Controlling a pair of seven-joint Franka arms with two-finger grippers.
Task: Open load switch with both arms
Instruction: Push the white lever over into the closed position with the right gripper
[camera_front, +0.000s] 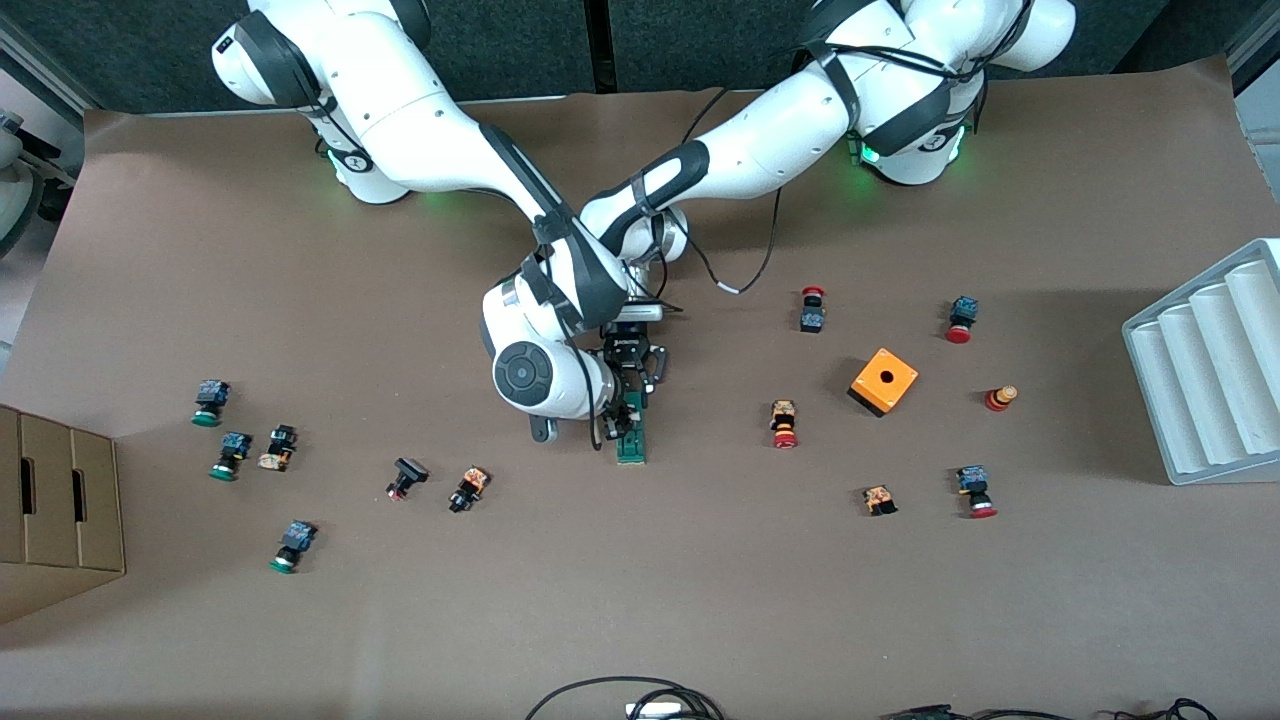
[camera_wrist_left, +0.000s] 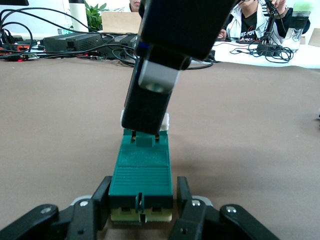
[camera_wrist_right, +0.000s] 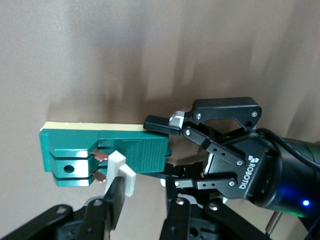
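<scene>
Already gripped: left gripper (camera_wrist_left: 142, 207) clamps the switch (camera_wrist_left: 141, 175) body.
Handle: right gripper (camera_wrist_right: 142, 202) pinches the white slider (camera_wrist_right: 121, 172).
Left: sliding it open.

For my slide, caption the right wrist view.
Left gripper clamps the green load switch at one end while the right gripper pinches its white sliding piece.

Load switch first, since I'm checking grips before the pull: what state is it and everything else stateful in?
load switch: flat on the table, clamped at one end.
white sliding piece: pinched by the right hand, copper contacts showing beside it.
left hand: shut on the load switch body.
right hand: shut on the white sliding piece.
orange cube: resting on the table, hole up, untouched.
</scene>
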